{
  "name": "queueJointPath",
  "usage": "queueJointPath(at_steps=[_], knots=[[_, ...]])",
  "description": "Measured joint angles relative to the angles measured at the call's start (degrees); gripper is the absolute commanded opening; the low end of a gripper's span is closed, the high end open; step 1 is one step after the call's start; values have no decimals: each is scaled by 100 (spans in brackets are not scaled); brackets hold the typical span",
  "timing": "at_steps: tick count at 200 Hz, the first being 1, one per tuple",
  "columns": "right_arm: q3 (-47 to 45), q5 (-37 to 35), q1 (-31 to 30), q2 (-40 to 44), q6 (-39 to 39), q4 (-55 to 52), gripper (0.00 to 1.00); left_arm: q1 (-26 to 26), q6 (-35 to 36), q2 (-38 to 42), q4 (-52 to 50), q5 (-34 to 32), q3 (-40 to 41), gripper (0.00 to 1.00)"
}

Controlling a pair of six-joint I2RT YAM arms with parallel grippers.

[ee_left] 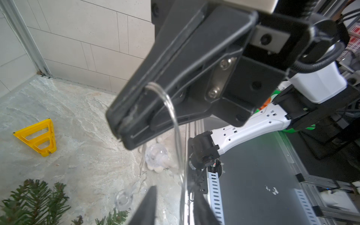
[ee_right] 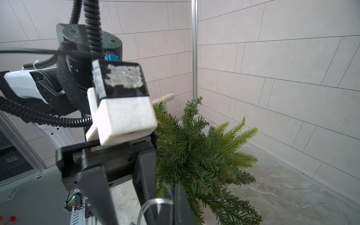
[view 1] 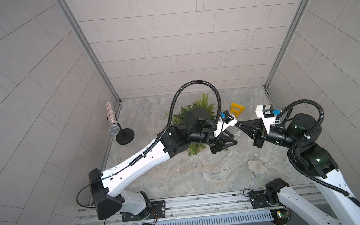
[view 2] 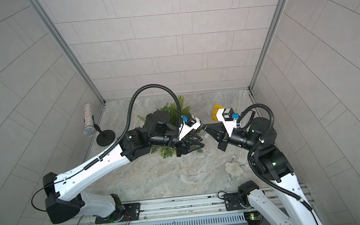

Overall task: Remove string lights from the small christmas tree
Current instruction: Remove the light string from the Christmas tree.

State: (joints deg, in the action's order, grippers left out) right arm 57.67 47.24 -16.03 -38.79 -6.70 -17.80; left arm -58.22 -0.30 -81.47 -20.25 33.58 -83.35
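Silvery wire of the string lights [ee_left: 174, 120] arcs out of the right gripper [ee_left: 120, 134], whose jaws are pressed together on it. From there it drops steeply through the left gripper [view 1: 232, 137], whose fingers stand narrowly apart either side of the strand, not visibly pinching it. The strand's long axis therefore runs from the right fingertips down to the left, and the left looks placed to take it lower down. A clear bulb [ee_left: 123, 198] shows near the branch tips of the small christmas tree [ee_right: 204, 155], which sits under the left arm on the marble table [view 1: 180, 173]; whether wire is wound in its needles I cannot tell
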Motion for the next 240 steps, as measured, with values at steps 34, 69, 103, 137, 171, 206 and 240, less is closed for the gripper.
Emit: queueJointPath(at_steps=[34,69,103,137,171,206,240], knots=[[-35,-260,-9,26,-50,-118,35,0,-35,149,28,-459,35,0],[-341,-520,-9,313,-247,-643,74,-4,-28,839,-87,-909,208,0],[-455,-640,-9,636,-374,-1493,77,-4,-28,1495,-232,-1051,243,0],[-662,-769,-9,782,-970,-1897,75,-4,-118,1843,-396,-870,487,0],[-1226,-1193,-9,787,-1836,-1996,73,-7,-232,2103,-511,-706,767,0],[-1539,-1471,-9,566,-2437,-1987,70,-7,-282,2234,-579,-621,820,0],[-2068,-1519,-9,586,-2962,-1770,70,-7,-273,2365,-688,-621,817,0]])
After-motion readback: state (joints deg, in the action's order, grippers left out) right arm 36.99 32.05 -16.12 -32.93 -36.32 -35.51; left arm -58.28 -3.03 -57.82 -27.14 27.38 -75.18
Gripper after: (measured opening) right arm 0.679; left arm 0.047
